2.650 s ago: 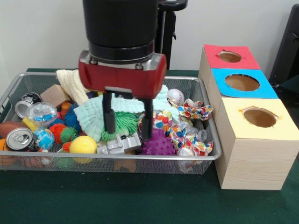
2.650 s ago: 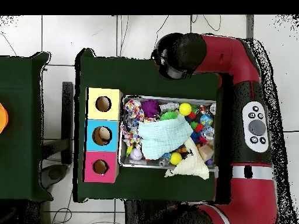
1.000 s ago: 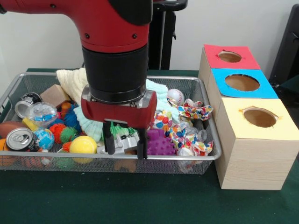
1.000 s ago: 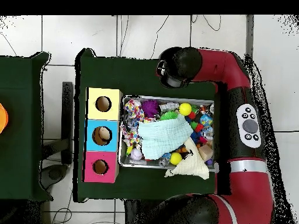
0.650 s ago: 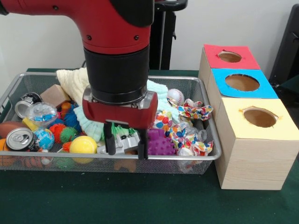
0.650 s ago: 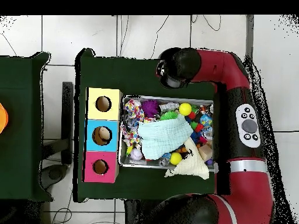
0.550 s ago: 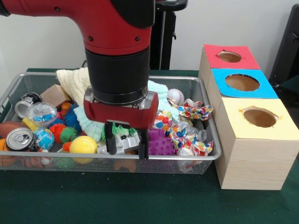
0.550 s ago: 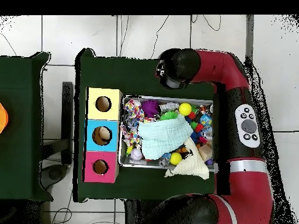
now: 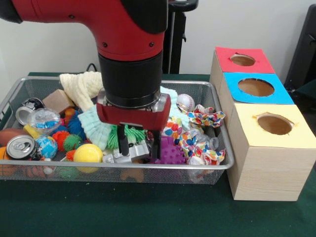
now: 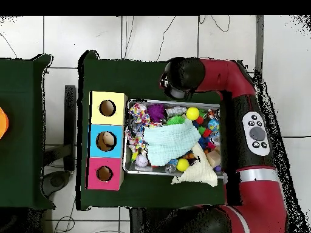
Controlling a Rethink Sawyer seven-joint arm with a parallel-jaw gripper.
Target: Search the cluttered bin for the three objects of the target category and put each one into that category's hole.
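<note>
While the gripper (image 9: pixel 139 144) reaches into the wire-mesh bin (image 9: pixel 207 170), its two black fingers stand apart around a silver-grey plastic toy (image 9: pixel 131 150), beside a spiky purple ball (image 9: pixel 170 153). Three wooden boxes (image 9: pixel 269 170) with round holes stand beside the bin.

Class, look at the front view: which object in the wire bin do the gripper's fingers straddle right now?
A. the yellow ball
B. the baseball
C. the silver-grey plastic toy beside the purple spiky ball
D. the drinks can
C: the gripper has one finger on either side of the silver-grey plastic toy, just left of the purple spiky ball at the near edge of the wire bin.
</note>
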